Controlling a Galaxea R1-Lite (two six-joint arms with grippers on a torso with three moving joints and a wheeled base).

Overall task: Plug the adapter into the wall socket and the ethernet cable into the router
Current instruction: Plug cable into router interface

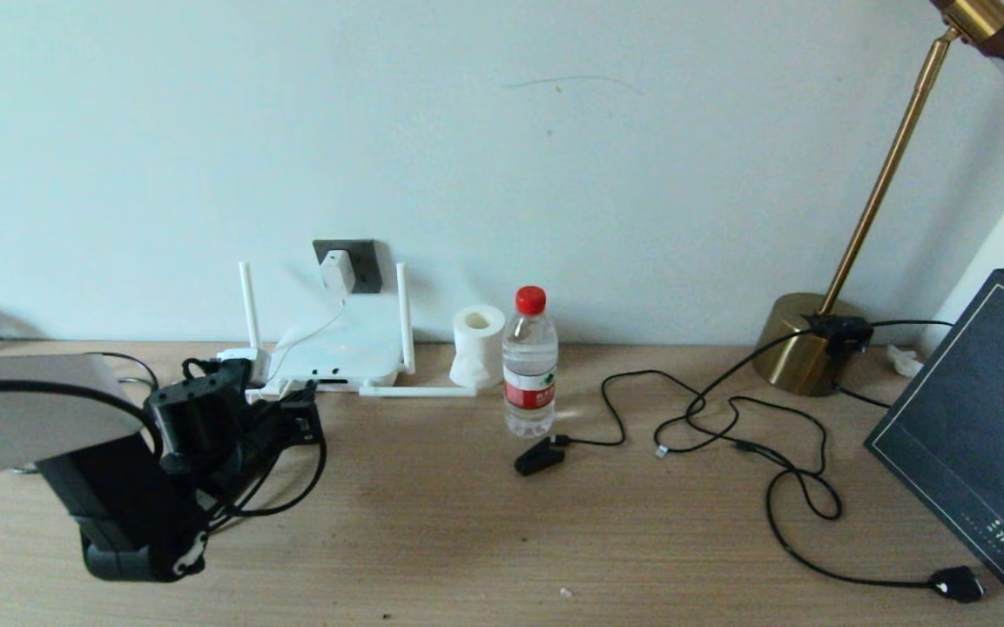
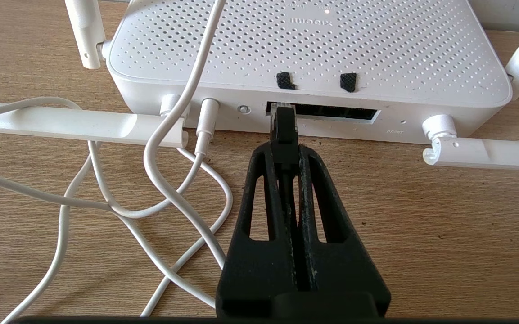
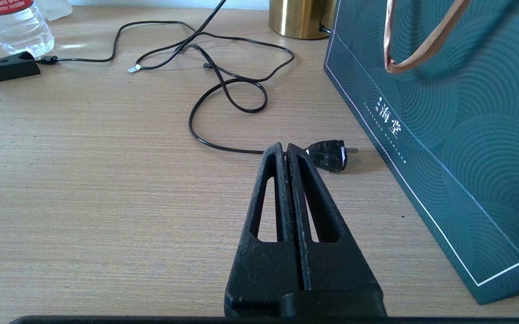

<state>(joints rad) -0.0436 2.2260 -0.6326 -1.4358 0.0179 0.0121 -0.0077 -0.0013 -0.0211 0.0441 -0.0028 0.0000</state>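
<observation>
The white router (image 1: 340, 353) lies on the desk against the wall, its dark port slot (image 2: 336, 112) facing my left gripper (image 2: 284, 150). That gripper is shut on the ethernet cable's black connector (image 2: 283, 130). The connector's clear tip sits at the left end of the slot; how deep it goes I cannot tell. The black cable (image 1: 293, 492) loops back under the left arm. The white adapter (image 1: 338, 272) sits in the dark grey wall socket (image 1: 360, 261), and its thin white cord (image 2: 169, 135) runs down over the router. My right gripper (image 3: 285, 150) is shut and empty, low over the desk at the right.
A water bottle (image 1: 529, 366) and a paper roll (image 1: 477, 344) stand right of the router. A thin black cord (image 1: 728, 418) winds from the brass lamp base (image 1: 802, 344) to a chunky black plug (image 3: 329, 155). A small black clip (image 1: 539, 457) and a teal bag (image 1: 972, 418) are also there.
</observation>
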